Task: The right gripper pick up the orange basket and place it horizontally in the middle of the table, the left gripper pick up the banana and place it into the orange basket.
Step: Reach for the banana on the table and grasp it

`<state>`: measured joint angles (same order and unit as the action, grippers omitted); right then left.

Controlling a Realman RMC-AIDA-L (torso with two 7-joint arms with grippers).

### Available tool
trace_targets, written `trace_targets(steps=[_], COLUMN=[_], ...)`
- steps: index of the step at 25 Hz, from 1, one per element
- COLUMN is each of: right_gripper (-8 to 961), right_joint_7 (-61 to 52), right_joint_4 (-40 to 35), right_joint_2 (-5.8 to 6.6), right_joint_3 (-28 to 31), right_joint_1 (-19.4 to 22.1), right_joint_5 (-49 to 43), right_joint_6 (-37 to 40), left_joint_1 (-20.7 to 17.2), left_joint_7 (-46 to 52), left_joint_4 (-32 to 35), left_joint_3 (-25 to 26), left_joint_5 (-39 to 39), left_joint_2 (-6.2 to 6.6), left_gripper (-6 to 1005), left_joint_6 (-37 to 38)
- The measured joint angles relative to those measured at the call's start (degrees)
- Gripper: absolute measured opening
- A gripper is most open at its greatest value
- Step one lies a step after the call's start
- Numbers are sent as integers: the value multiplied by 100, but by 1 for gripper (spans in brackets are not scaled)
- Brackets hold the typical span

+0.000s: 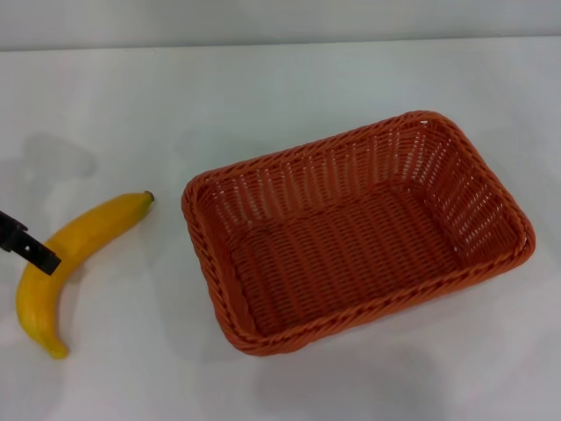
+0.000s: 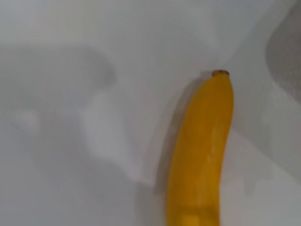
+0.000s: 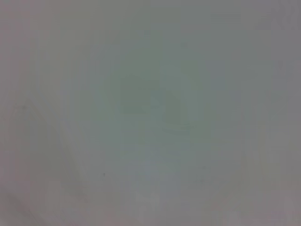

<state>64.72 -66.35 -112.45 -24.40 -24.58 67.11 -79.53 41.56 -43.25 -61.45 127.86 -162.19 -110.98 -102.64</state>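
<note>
**Left gripper at the banana, basket already set down**

The left gripper (image 1: 31,248) enters the head view from the left edge as a single thin black bar whose tip lies over the middle of the banana (image 1: 70,254). Only this one jaw is visible, so whether the claw is open, closed or already pinching the fruit cannot be told. In the left wrist view the banana (image 2: 202,150) fills the lower part of the picture, its dark tip pointing away from the camera, with no finger in sight.

The banana lies flat on the table (image 1: 289,96), on its left side, its dark tip directed toward the orange basket (image 1: 355,232) and its blunt end toward the near edge. The basket stands upright and empty, near the middle of the table and a little to the right, its long axis slightly skewed; a clear gap of bare tabletop separates it from the banana. The right gripper appears in no view; the right wrist view shows only a blank pale surface.

Judged from this layout, the basket placement is done and the banana pick-up is in hand. The next move calls for a firm closure across the banana's middle, a lift clear of the braided rim, and a carry rightward over the basket's floor.
</note>
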Motion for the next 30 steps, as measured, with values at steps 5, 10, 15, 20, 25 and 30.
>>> trace_targets(steps=[5,10,15,20,25,30], right_gripper=[744,745,745,745,745,745], right_joint_7=[-104,-145,-231,-305,-383,-396], right_joint_4=[23,26,26,26,26,27], right_joint_2=[-23,-75,-102,-98,-85,-81], right_joint_3=[-3,-5,-79,-243,-301,-307], right_joint_1=[11,29,18,11,7,6], right_joint_5=[-12,-14,-14,-14,-19,-25], right_joint_6=[-12,-28,-41,-27,10,16], left_joint_1=[-66,-127,-158,-226,-235,-197], left_joint_7=[-16,-29,-84,-118,-126,-125], left_joint_4=[50,131,344,362,385,540], left_joint_3=[-280,-425,-499,-526,-526,-568], left_joint_5=[-1,-5,-6,-7,-6,-5], left_joint_2=[-13,-48,-75,-115,-182,-222], left_gripper=[839,838,837,836,835,834], left_joint_6=[307,581,803,1097,1305,1410])
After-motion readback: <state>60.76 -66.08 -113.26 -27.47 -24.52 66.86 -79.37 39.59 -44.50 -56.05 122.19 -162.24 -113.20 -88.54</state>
